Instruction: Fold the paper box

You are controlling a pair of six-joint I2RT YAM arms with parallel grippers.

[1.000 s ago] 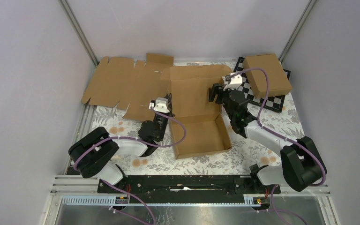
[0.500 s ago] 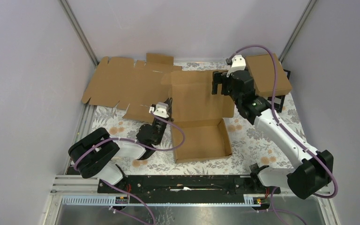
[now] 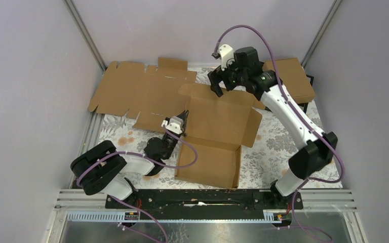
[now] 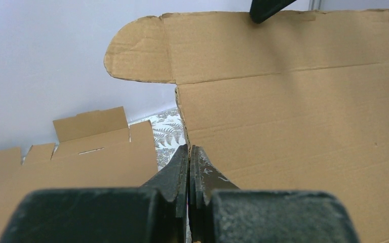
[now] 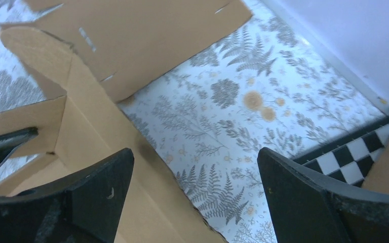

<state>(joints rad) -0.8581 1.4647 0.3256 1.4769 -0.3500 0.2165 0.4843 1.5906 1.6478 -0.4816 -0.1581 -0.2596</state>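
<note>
Over at the paper box, right hand hangs wide open above its far flap (left hand clenched shut alongside); I'd fold it down evenly.

We see the right arm lifted and swung left. The right end effector, which sat at the right side of the paper box's lid, now hangs above the lid's far edge, its jaws spread wider. The paper box has slid toward the near edge of the bench and turned slightly, with the lid's right flap now splayed outward. The left end effector has drawn a little nearer.
</note>
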